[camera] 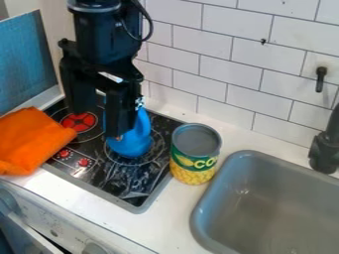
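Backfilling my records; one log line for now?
gripper: open, by blue object on stovetop | orange cloth: over stovetop edge | can: beside sink

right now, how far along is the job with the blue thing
Looks done: the blue thing sits on the stove, with the gripper down at it. In hand: nothing clearly gripped; the fingers stand apart. Left: perhaps a grip and lift, or just backing off; the view doesn't settle which.

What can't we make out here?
Camera view:
- Blue object: partly hidden behind the gripper; contact unclear.
- Orange cloth: cut off by left edge.
- Sink: cut off by right and bottom edges.
- Faucet: cut off by right edge.
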Robot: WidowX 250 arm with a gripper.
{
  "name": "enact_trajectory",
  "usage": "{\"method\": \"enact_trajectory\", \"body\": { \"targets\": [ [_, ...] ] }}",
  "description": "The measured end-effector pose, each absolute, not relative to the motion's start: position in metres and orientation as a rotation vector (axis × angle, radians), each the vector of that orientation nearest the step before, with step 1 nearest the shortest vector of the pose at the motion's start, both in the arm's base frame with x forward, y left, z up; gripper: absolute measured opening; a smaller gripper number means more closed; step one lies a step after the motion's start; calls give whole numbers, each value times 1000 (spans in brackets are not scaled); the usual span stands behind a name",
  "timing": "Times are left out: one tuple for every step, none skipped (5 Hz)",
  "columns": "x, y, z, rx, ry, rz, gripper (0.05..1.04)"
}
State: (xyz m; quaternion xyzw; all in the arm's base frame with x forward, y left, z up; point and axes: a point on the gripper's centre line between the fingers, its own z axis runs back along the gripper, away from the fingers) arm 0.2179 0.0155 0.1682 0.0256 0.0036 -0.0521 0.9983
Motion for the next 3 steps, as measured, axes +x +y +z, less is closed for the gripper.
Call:
{"method": "enact_trajectory", "body": {
  "targets": [
    [217,15,164,48,25,-106,1007],
    [229,24,177,90,-25,-127,1007],
    [243,48,184,88,-39,-111,1007]
  ]
}}
